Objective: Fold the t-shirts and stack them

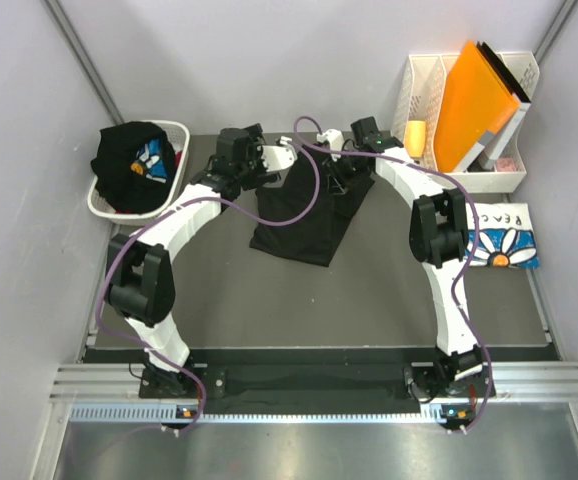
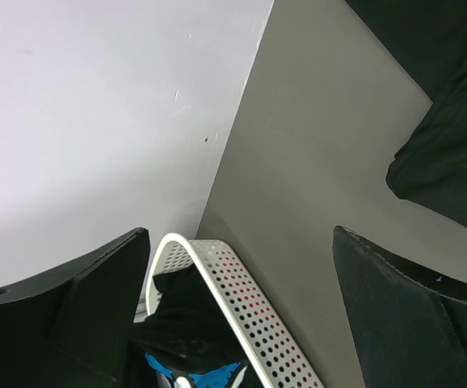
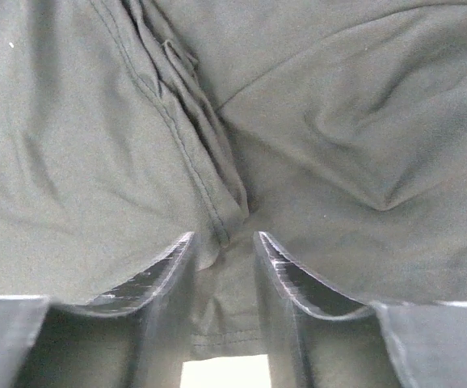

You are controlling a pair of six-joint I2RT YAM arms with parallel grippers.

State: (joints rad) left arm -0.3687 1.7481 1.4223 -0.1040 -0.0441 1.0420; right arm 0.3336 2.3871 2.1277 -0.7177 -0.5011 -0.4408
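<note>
**Item 1.** Plain black cotton t-shirt [image 1: 299,228], lying rumpled on the grey table mat [image 1: 369,300], mid-table and toward the far side. We record its near hem as a slanted edge lying flat on the mat. Its far part is gathered up under the two grippers. The right gripper [image 3: 223,240] has its fingers part open over a raised, seamed fold of this shirt, and cloth shows through the narrow gap between them. The left gripper [image 2: 238,238] has its fingers spread wide apart, just beside the shirt's far-left edge. In its wrist view we see that edge at upper right, with bare mat beneath.

**Item 2.** Black t-shirt with blue and white print [image 1: 134,160], heaped in the white perforated laundry basket [image 1: 97,203] at the far left, near the left gripper.

**Item 3.** Folded white t-shirt with blue daisy print [image 1: 504,238], flat at the right edge of the mat, just beside the right arm's elbow.

**Surroundings.** White file rack [image 1: 509,175] in the far right corner, holding an orange folder [image 1: 474,105].

**Open room.** We note a broad stretch of bare mat between the two arms, on the near side of the first shirt's hem. Narrower strips of mat run along that shirt's left and right edges.
</note>
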